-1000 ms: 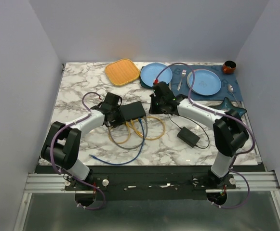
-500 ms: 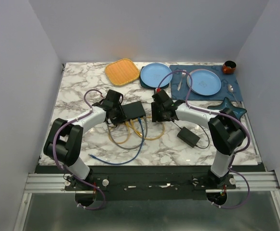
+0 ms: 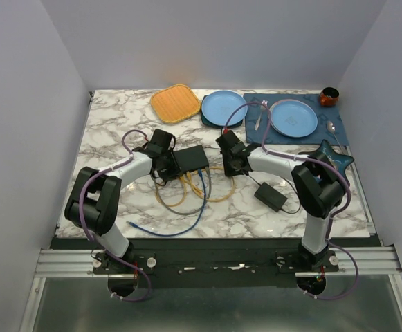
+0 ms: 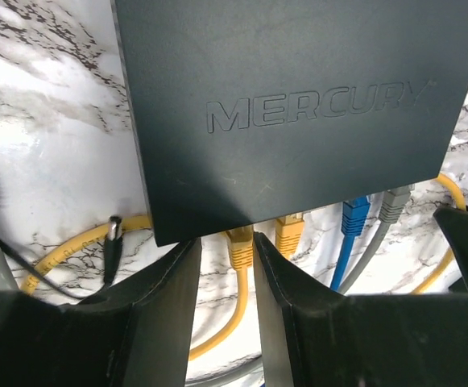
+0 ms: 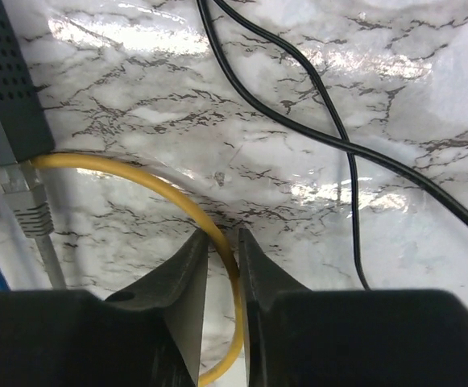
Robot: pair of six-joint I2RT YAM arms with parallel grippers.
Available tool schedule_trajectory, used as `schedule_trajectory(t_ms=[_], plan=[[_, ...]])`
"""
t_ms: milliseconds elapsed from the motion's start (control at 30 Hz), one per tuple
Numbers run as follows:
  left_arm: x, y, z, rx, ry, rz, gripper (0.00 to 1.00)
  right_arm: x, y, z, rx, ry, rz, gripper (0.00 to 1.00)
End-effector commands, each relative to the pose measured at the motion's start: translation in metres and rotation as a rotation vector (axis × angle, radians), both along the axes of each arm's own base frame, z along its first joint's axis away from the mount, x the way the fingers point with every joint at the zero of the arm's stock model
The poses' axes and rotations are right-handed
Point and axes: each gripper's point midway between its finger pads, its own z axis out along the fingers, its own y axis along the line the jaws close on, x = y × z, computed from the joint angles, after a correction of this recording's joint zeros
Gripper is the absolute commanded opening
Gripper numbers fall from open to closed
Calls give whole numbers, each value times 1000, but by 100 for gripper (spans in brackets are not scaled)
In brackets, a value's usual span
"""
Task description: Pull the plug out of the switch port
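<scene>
The switch [image 3: 190,159] is a flat black box marked MERCURY [image 4: 298,105] in the middle of the table. Its near edge holds two yellow plugs, a blue plug [image 4: 353,218] and a grey plug [image 4: 395,201]. My left gripper [image 4: 225,258] is open at the switch's left end [image 3: 171,163]. It straddles the leftmost yellow plug [image 4: 240,244], which lies against the right finger with a gap on the left. My right gripper [image 5: 221,242] is right of the switch [image 3: 231,169]. Its jaws stand narrow but open around a yellow cable [image 5: 137,173] on the marble.
A black power brick [image 3: 270,196] lies front right, its thin black cable [image 5: 298,105] running past my right gripper. A loose black barrel plug [image 4: 113,242] lies left of the switch. Yellow and blue cable loops [image 3: 187,200] spread in front. Plates [image 3: 223,107], a trivet [image 3: 176,103] and cutlery stand at the back.
My right gripper came down and nearer from the switch's far right side, opened, then narrowed around the yellow cable. The left gripper edged in along the switch.
</scene>
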Motion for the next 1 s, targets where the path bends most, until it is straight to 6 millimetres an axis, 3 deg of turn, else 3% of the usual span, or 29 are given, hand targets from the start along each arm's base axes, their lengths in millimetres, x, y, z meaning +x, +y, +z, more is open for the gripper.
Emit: schedule_trajectory(t_ms=[0,67,133,333,467,833,967], plan=[[0,-5,2,-39,5,-26,45,-29,-7,-8,4,73,25,16],[1,-7,5,-58,-7,-23,45,-41,-11,-8,9,76,20,6],[3,-9,7,-73,-17,-18,45,-48,-10,9,33,34,18,2],[6,-8,12,-82,-30,2,45,-66,-28,42,4,-50,-34,1],[9,-5,19,-80,-50,15,45,-81,-32,52,46,-46,-40,1],[11,-4,32,-96,-87,22,45,-131,-29,40,-102,55,126,1],[11,-2,35,-92,-94,24,45,-152,-42,38,-220,113,173,2]])
